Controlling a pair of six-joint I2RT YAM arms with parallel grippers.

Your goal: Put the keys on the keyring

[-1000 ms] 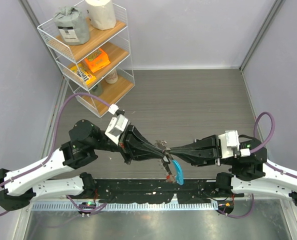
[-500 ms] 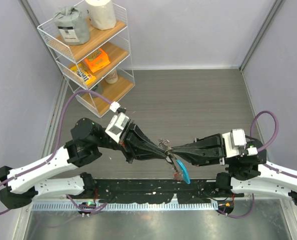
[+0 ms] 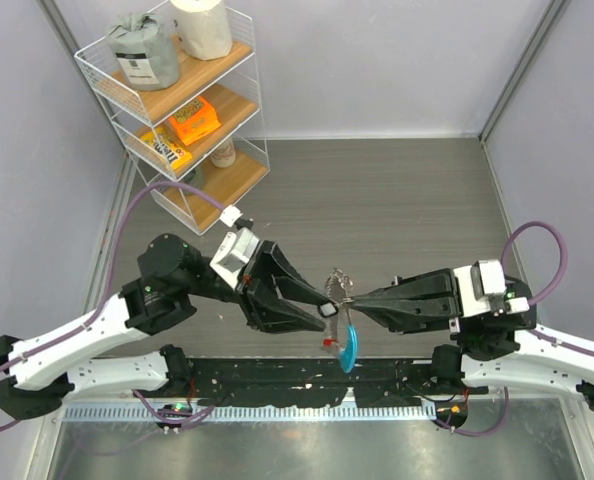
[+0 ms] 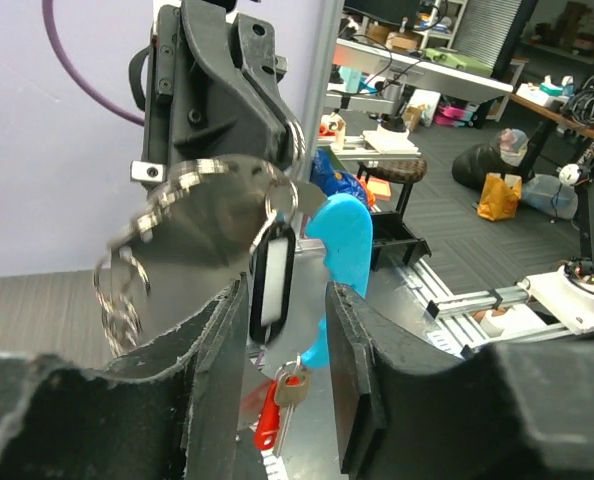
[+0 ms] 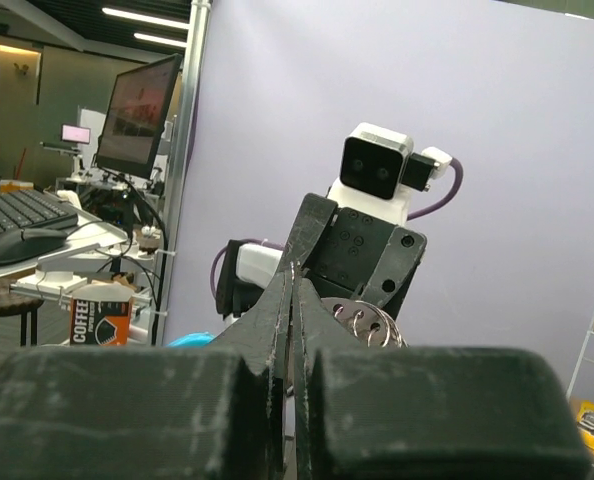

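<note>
My right gripper is shut on the thin keyring, holding it above the table; a sliver of ring shows between its jaws. The blue tag and the small red tag hang below the ring. The keyring is a silvery disc with small rings just behind the right fingertips. My left gripper faces it, open, fingers on either side of the hanging bundle. In the left wrist view a black-framed tag, one key with the red tag and the blue tag dangle between the left fingers.
A white wire shelf rack with rolls, an orange box and packets stands at the back left. A black rail runs along the near edge between the arm bases. Grey walls close in the left, back and right.
My left gripper has opened and let go of the bundle. The right gripper stays shut and has drawn slightly right. The blue tag has swung back under the ring.
</note>
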